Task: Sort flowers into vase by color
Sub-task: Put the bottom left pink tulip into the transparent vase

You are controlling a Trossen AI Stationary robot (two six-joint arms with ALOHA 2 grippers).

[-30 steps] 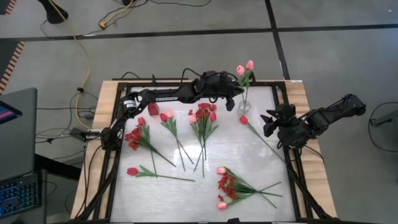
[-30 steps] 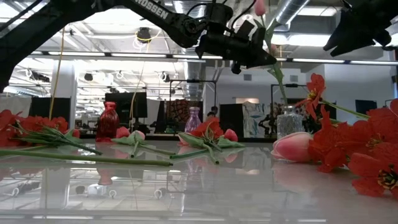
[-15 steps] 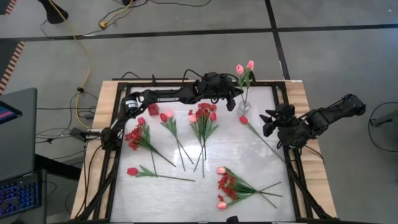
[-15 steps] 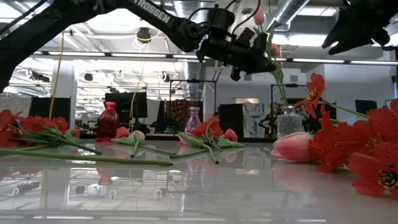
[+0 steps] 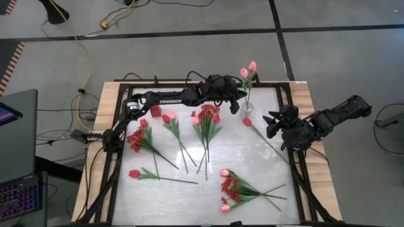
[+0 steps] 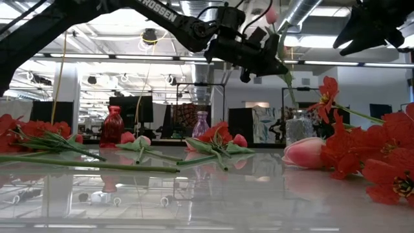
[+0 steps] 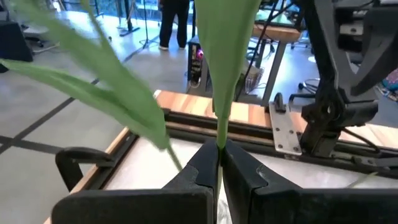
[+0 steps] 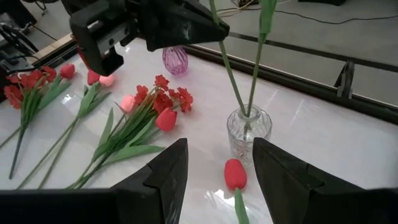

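Note:
A pink tulip stem (image 8: 231, 74) stands tilted in the clear glass vase (image 8: 249, 134) near the table's far edge, beside a second stem (image 8: 256, 68). Both pink buds (image 5: 247, 69) rise above the vase (image 5: 248, 107). My left gripper (image 5: 238, 103) is just left of the vase and shut on one stem. My right gripper (image 5: 270, 123) hovers open to the vase's right, over a red tulip (image 8: 234, 174) lying on the table. Other tulips and red blossom sprays (image 5: 206, 120) lie flat on the table. My left gripper (image 7: 219, 149) pinches the tulip's green stem (image 7: 219, 127) between its two fingertips, just below a long leaf (image 7: 224, 50), well above the vase mouth. The fingers come level from the table's left, across the stem. The stem tilts, with its lower end inside the vase (image 6: 297, 126).
A red vase (image 6: 112, 126) and a purple vase (image 8: 174, 60) stand near the far edge. Bunches lie at the left (image 5: 140, 139), the middle and the near right (image 5: 235, 189). A single red tulip (image 5: 134, 173) lies near left. A black frame (image 5: 297, 183) rims the table.
My left gripper has stayed beside the clear vase, shut on the stem, sinking slightly. The pink buds have swayed a little with it. The right arm has kept still.

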